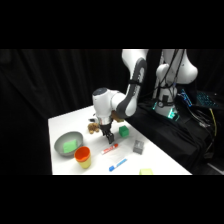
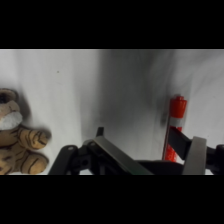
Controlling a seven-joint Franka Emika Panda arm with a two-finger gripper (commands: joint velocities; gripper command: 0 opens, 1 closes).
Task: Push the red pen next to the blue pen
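Observation:
The red pen (image 1: 110, 148), red with a white middle, lies on the white table (image 1: 60, 125) just in front of my gripper (image 1: 106, 136). In the wrist view the red pen (image 2: 175, 120) runs upright at the right, and my right finger (image 2: 196, 155) covers its lower part. My gripper (image 2: 149, 142) is open and low over the table, with bare table between the fingers. The blue pen (image 1: 118, 164) lies nearer the front edge, a short way from the red one, and is out of the wrist view.
A tiger soft toy (image 1: 93, 128) (image 2: 17, 137) sits just left of the gripper. A green block (image 1: 123, 131) and a grey block (image 1: 138, 146) lie to the right. At the left stand a grey bowl (image 1: 69, 143) and an orange cup (image 1: 82, 156). A pale object (image 1: 146, 171) lies at the front edge.

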